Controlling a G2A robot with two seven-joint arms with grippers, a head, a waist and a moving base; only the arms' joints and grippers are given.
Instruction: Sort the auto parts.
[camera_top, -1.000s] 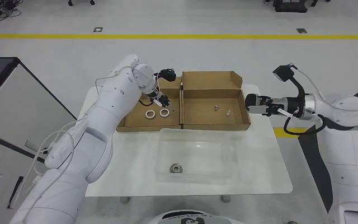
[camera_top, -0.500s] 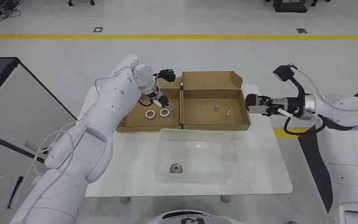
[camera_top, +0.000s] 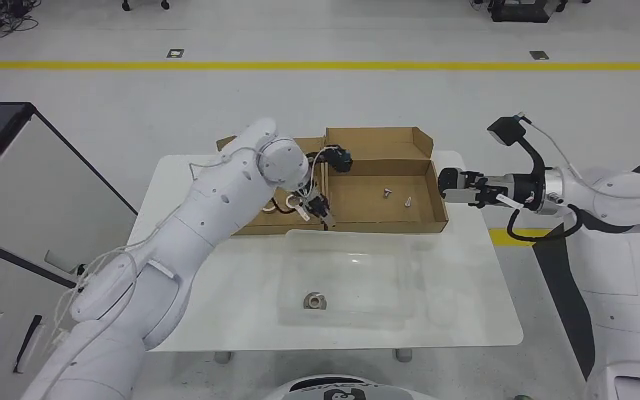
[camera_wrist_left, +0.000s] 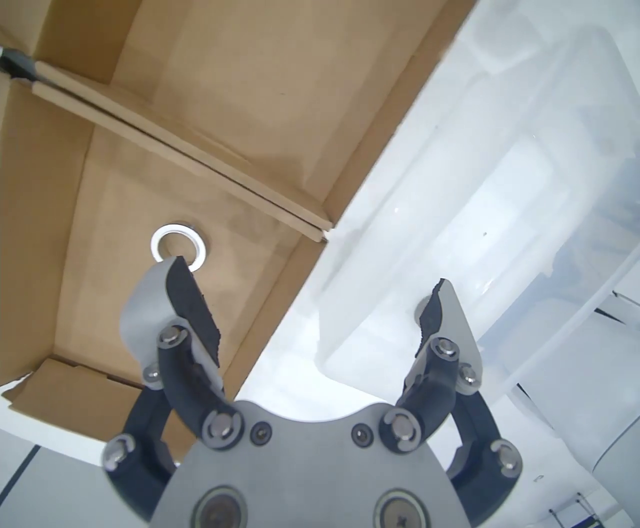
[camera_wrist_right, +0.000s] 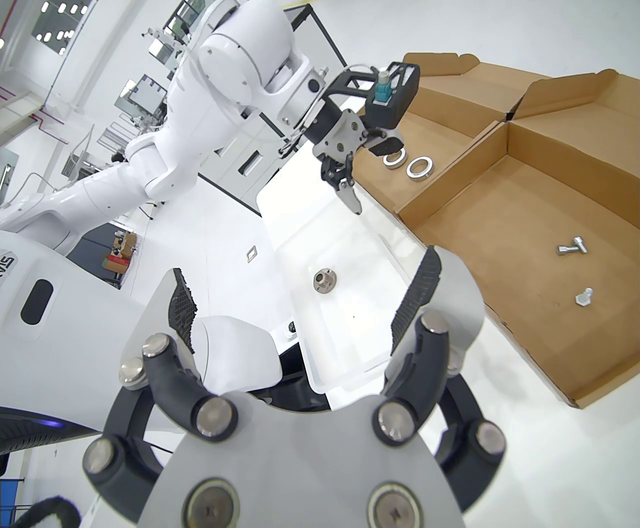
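Spread wide and empty, the left gripper (camera_wrist_left: 307, 280) hangs where the cardboard box (camera_top: 360, 205) meets the clear bin (camera_top: 370, 280) by the surface's front edge, in which a small flanged metal fitting (camera_top: 314, 299) lies, probably hard, slick and light, best pinched across its flange.

The clear plastic tub (camera_top: 372, 285) stands open from above; the front wall of the brown cardboard box (camera_top: 385, 228) rises beneath the left gripper (camera_top: 319, 209).
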